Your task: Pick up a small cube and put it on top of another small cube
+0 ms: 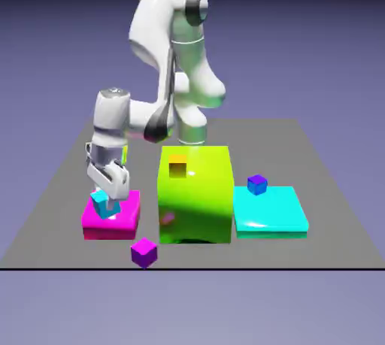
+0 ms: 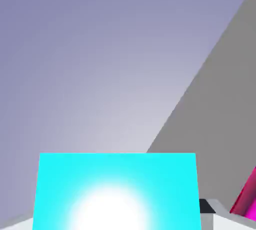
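Arm [image 1: 150, 31] is up & bent: from the base it rises to a high bend near the top of the ext. view, then drops fwd to the dark-trimmed joint, w/ the wrist [image 1: 111, 118] out to the ext. view's left. Wrist section is approx. upright; hand [image 1: 107, 170] below it is tilted, its wide body slanting down toward the ext. view's right. Hand cam agrees: backdrop fills much of the view & the table edge runs diagonally, so the hand isn't aimed straight down.

Gripper [image 1: 106, 204] is closed on the small cyan cube [image 1: 104, 202], one finger showing across it in the ext. view. Cube sits tilted in the grip, over the far part of the pink slab [image 1: 111, 225]; can't tell if it's touching the slab or just above. In the hand view the cube is large at bottom, betw. the fingertips & mostly hiding them, w/ a bright glare on its face. A corner of the pink slab shows at bottom rt.

Rest of table [image 1: 319, 242]: purple cube [image 1: 144, 253] near the front edge, just beside the pink slab's near rt corner. Big green block [image 1: 195, 204] mid-table, orange cube [image 1: 177, 166] seen against its upper part. Blue cube [image 1: 257, 185] at the far side of the flat cyan slab [image 1: 271, 210], ext. view's rt; exact contact unclear.
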Available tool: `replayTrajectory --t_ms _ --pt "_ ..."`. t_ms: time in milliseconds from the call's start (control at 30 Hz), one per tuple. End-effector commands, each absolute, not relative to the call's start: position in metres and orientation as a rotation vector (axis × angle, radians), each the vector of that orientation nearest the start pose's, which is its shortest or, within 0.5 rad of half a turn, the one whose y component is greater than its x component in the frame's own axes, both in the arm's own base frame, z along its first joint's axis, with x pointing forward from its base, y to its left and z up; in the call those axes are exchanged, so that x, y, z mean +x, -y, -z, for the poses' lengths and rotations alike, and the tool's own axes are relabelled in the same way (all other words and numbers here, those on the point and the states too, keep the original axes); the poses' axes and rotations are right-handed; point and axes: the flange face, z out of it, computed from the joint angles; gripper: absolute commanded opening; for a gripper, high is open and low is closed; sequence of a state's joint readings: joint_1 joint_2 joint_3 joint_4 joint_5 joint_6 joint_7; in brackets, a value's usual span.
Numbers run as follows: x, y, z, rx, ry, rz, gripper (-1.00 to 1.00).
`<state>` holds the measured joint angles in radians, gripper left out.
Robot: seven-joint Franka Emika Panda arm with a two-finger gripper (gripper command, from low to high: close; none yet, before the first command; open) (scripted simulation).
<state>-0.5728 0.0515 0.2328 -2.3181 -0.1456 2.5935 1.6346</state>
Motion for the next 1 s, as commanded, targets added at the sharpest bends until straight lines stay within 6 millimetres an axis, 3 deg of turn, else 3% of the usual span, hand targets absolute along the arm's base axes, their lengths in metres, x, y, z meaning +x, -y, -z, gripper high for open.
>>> replayTrajectory --t_ms 0,267,500,567,700,733,767,800,933,967 --pt "0.502 0.167 -0.354 -1.781 -2.481 0.339 -1.00" --pt "0.465 0.075 -0.427 -1.498 -2.750 0.339 -1.00" --pt "0.412 0.000 -0.461 -1.181 -3.006 0.461 -1.00" --pt "0.406 -0.006 -0.463 -1.145 -3.029 0.479 -1.00" --pt "0.406 0.008 -0.402 -1.144 -3.030 0.480 -1.00" --pt "0.405 0.010 -0.395 -1.145 -3.029 0.479 -1.00" --pt "0.405 0.010 -0.395 -1.145 -3.029 0.479 1.00" --pt "0.405 0.010 -0.395 -1.145 -3.029 0.479 1.00" --pt "0.407 -0.004 -0.456 -1.144 -3.030 0.480 1.00" --pt "0.406 -0.006 -0.463 -1.145 -3.029 0.479 1.00"
